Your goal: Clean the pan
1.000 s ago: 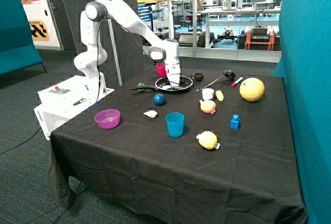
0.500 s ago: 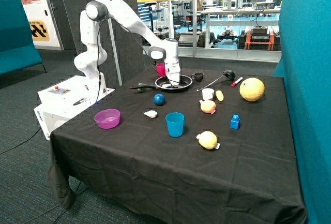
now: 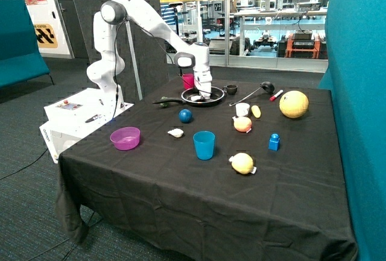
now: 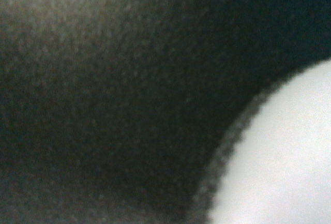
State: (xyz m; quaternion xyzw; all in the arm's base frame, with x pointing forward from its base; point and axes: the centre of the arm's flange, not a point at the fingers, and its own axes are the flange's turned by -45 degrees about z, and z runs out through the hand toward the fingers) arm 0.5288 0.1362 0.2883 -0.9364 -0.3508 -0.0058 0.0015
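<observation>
I see the jaws (image 3: 204,96) down inside the pan (image 3: 216,99) on the surface (image 3: 181,170) — open or closed, I cannot tell.

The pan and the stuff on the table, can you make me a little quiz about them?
1. True or false: the pincer is down in the pan.
2. What sits nearest the blue cup? A) the big yellow ball B) the small white thing C) the ladle
3. Fill in: the purple bowl sits near the table edge closest to the robot's ____.

Key: 1 true; 2 B; 3 base.
</observation>
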